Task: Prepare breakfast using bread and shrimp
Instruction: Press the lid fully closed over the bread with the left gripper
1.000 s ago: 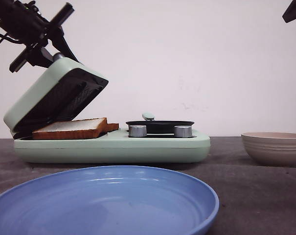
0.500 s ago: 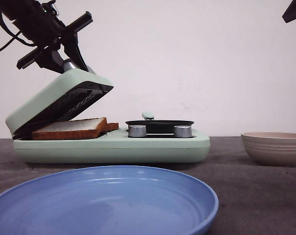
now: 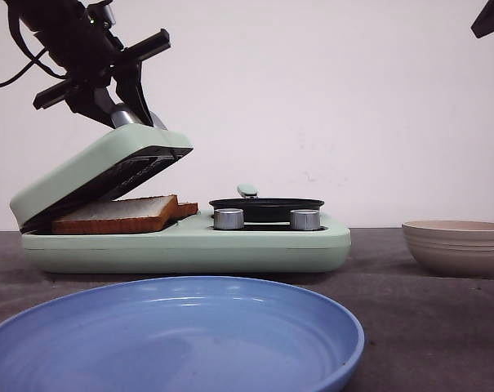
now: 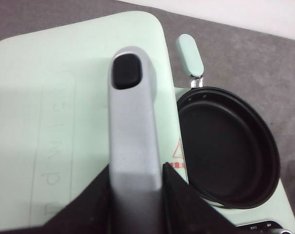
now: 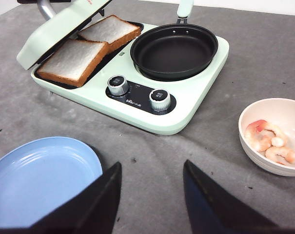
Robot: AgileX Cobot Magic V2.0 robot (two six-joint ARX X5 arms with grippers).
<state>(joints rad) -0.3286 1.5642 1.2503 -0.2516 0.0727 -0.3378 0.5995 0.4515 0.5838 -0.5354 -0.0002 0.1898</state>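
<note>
1. Two slices of the bread (image 5: 91,48) lie side by side on the lower plate of the mint-green sandwich maker (image 5: 137,97), under its half-raised lid (image 3: 100,167); from the front I see them edge-on below the left gripper (image 3: 128,106).
2. My left gripper (image 4: 135,195) is clamped on the lid's silver handle (image 4: 132,122); in the left wrist view one black finger sits on either side of the handle, pressed against it.
3. The lid tilts up from its hinge side, with its free edge nearest the gripper and open toward the black frying pan (image 5: 174,51).
4. That pan sits in the maker's other bay, just beside the bread, with its mint handle (image 4: 190,54) pointing away from the two silver knobs (image 5: 119,84).
5. My right gripper (image 5: 151,195) hangs with its fingers apart and nothing between them, over bare grey table (image 5: 210,161), well away from the maker.
6. The shrimp (image 5: 269,141) rest in the beige bowl (image 5: 254,158), off to that gripper's side and apart from it.
7. The blue plate (image 5: 37,175) lies on the gripper's other side, nearer the bread end of the maker.
</note>
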